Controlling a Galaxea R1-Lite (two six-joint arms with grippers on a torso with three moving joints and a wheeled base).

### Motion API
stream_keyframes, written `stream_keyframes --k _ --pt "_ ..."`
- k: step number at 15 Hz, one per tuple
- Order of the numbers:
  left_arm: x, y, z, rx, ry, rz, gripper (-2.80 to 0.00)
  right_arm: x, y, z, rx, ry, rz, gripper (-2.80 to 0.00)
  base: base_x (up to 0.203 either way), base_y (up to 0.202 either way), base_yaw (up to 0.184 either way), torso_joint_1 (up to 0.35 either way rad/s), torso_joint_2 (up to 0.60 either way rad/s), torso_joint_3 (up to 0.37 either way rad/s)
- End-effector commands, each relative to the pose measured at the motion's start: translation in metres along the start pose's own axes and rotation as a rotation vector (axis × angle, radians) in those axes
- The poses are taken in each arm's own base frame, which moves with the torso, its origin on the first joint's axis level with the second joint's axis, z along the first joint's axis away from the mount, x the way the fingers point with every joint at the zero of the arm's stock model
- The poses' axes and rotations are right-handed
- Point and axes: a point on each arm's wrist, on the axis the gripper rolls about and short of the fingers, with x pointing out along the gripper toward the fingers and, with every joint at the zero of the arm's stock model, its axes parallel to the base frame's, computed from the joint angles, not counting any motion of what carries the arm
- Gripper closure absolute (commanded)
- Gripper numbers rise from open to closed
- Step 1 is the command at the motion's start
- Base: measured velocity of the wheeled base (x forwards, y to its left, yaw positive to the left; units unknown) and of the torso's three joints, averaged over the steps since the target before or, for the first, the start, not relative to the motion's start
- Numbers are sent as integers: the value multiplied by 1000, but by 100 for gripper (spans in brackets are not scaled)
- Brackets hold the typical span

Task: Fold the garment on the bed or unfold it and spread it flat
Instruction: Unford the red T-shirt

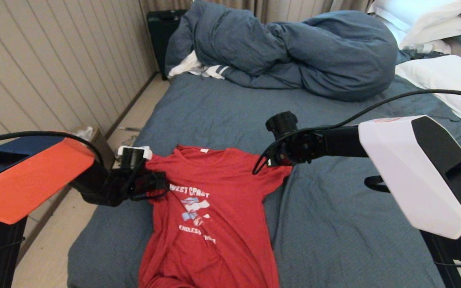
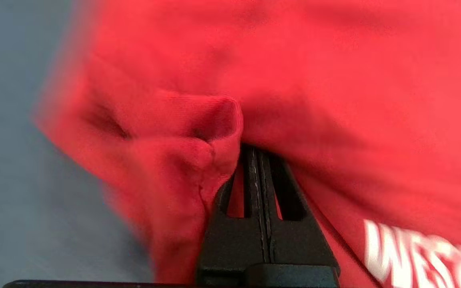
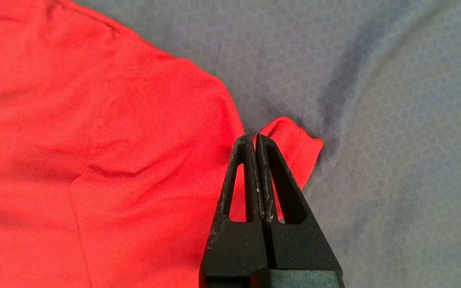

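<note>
Nearest, the hem of the garment (image 1: 210,208) cut off at the frame's lower edge, soft red knit lying print-up on the wrinkled blue-grey sheet of the bed (image 1: 334,224), some white letters lost in creases. Midway, left gripper (image 2: 256,154) with black wedge-shaped fingers pressed together on a bunched fold of the left sleeve, fingertips buried in cloth; right gripper (image 3: 254,138) likewise pinched tight on the right sleeve's edge, tips hidden behind its wrist in the head view. Farthest, a bulky crumpled duvet (image 1: 294,52), a white striped cloth (image 1: 198,69) half tucked beneath, white pillows (image 1: 442,76) cropped at right.
</note>
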Motion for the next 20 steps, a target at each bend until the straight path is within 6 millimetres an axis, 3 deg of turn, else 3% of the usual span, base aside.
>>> stream_keyframes --k 1,5,8,10,13,15,18,20 --pt "8 16 6 -23 -23 37 0 -3 4 0 -6 -5 7 0 0 0 0 0 0 0" --pt "8 50 36 -50 -96 98 0 -5 5 1 -9 -8 8 0 0 0 0 0 0 0" --pt "-8 62 56 -62 -150 116 0 -4 5 0 -12 -5 9 0 0 0 0 0 0 0" --pt "-17 61 57 -62 -151 114 0 -2 6 -1 -12 -5 10 0 0 0 0 0 0 0" --pt "-17 61 56 -63 -151 110 0 -5 5 2 -7 -13 11 0 0 0 0 0 0 0" --pt "-25 57 61 -70 -165 98 0 -16 1 11 10 -39 16 0 0 0 0 0 0 0" --pt "-52 30 69 -154 -133 12 0 -34 -4 22 43 -75 24 0 0 0 0 0 0 0" --pt "-69 18 70 -239 -25 -103 0 -34 -4 24 48 -85 26 0 0 0 0 0 0 0"
